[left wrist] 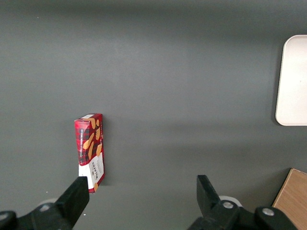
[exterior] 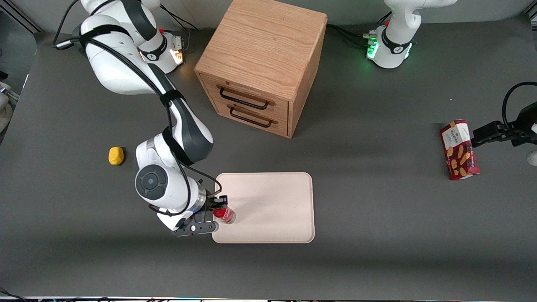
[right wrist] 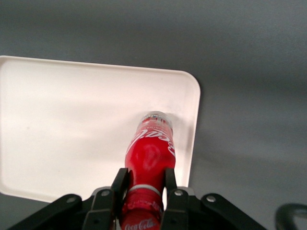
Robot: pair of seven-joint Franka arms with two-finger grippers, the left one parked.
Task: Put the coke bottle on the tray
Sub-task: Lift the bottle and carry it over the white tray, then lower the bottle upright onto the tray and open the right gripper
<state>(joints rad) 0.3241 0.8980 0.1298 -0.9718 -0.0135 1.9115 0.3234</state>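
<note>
1. Pinching the bottle (right wrist: 149, 153) at its neck, my tool (right wrist: 144, 191) holds it upright over the tray (exterior: 277, 201), near the corner.
2. Left, I judge: settling the base and letting go.

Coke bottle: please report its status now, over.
Hand shut on coke bottle at its neck. Bottle over tray, near its edge. Nothing in the way.
</note>
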